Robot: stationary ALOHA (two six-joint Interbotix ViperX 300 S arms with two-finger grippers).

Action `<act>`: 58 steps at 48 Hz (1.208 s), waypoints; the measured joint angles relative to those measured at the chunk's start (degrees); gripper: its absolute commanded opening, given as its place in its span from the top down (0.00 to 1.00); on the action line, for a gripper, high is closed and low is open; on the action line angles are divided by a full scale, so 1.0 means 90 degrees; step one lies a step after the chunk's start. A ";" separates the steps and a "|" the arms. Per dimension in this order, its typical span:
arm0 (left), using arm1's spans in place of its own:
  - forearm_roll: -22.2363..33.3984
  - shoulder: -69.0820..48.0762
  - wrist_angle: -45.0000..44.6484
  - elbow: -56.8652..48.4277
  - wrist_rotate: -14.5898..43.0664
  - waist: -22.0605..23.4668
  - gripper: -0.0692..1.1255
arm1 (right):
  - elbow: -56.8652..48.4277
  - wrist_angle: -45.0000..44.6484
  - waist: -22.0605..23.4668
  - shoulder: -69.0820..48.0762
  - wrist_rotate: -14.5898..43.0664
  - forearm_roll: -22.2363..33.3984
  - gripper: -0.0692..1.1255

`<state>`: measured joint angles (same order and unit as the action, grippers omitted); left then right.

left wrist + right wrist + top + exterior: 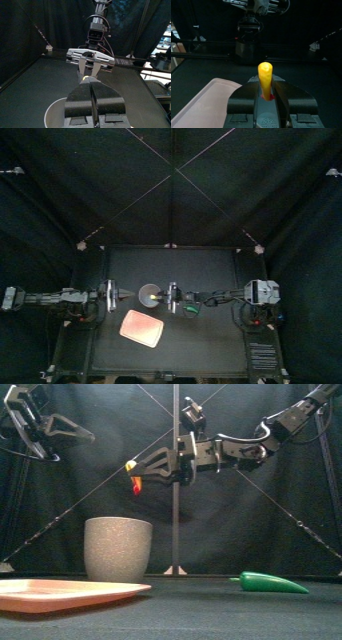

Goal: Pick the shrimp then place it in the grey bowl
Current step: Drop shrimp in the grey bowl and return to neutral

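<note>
Surroundings, referenced to the fingers of the right gripper [147,466]:

- The table [214,333] lies well below the fingers.
- The pink tray [67,592] lies flat on the table, below the fingers and toward the left arm's side, at the front.
- The grey cup [118,549] stands upright behind the tray, below the fingers. In the front view its mouth is directly under the fingertips. The depth offset looks small.
- The green toy [274,584] lies on the table, low and well apart from the fingers, on the right arm's side.
- The shrimp [134,481] is yellow at one end and red at the other. It is clamped between the right fingers and projects past their tips, in the air well above the cup rim. It touches nothing else.

Nothing stands between the shrimp and the cup mouth. The left gripper [92,85] is the nearest obstruction. It faces the right fingertips at close range, with the cup under it.

Arm pose:

- The right arm reaches past the table's middle, with the forearm near level. Its fingers are narrow, gripping the shrimp.
- The left arm is raised on its own side. Its fingers are pressed together, with only a thin seam between them, and hold nothing.
</note>
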<state>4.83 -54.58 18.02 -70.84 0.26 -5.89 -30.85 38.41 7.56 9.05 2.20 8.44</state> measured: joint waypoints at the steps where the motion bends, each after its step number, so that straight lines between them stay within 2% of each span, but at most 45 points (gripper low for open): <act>1: 0.0000 0.0000 0.0000 0.0000 0.0000 0.0000 0.92 | 0.0010 0.0000 0.0010 0.0010 -0.0010 -0.0010 0.45; 10: 0.0000 0.0000 0.0000 0.0000 0.0000 -0.0010 0.92 | 0.0049 0.0029 0.0068 0.0020 0.0000 -0.0166 0.29; 16: 0.0000 0.0000 0.0000 -0.0010 0.0000 -0.0010 0.92 | 0.0059 0.0029 0.0098 0.0020 0.0000 -0.0234 0.23; 27: 0.0000 0.0000 0.0000 -0.0010 0.0000 -0.0010 0.92 | 0.0029 0.0039 0.0107 0.0020 -0.0010 -0.0234 0.22; 36: 0.0000 0.0000 -0.0020 0.0000 0.0000 -0.0010 0.92 | -0.0488 0.0117 0.0127 -0.0176 0.0000 -0.0254 0.22; 58: -0.0029 0.0000 -0.0049 -0.0049 -0.0010 -0.0010 0.92 | -0.2451 0.0205 0.0127 -0.2588 -0.0049 -0.0459 0.22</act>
<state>4.57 -54.58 17.58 -71.28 0.18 -5.98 -52.91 40.25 8.70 -14.24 1.76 4.31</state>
